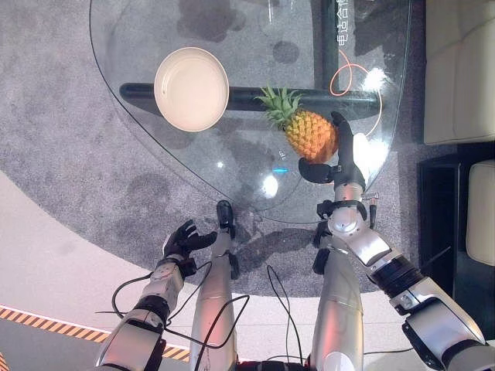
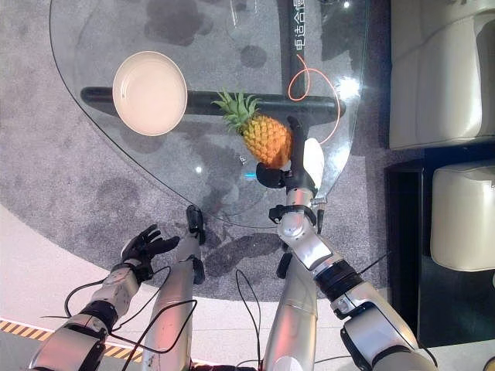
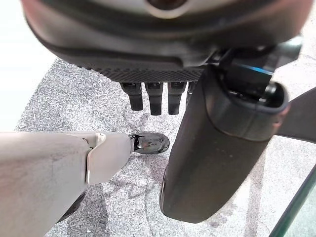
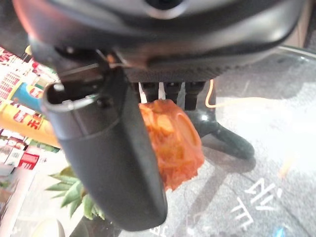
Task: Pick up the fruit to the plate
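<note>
A pineapple (image 1: pixel 309 133) lies on the glass table (image 1: pixel 232 174), leafy crown toward the plate. An empty cream plate (image 1: pixel 191 89) sits to its left, apart from it. My right hand (image 1: pixel 344 158) is against the fruit's right side, fingers straight along it and the thumb (image 1: pixel 312 171) under its base. In the right wrist view the orange pineapple (image 4: pixel 170 140) sits between the thumb (image 4: pixel 113 158) and the fingers. My left hand (image 1: pixel 182 239) hangs low over the carpet off the table's near edge, fingers relaxed and holding nothing, as the left wrist view's thumb (image 3: pixel 212 158) also shows.
A dark bar (image 1: pixel 247 97) of the table's base runs under the glass between plate and pineapple. An orange cable loop (image 1: pixel 352 77) lies behind the fruit. Pale sofas (image 1: pixel 460 69) stand to the right. Grey carpet (image 1: pixel 62 154) surrounds the table.
</note>
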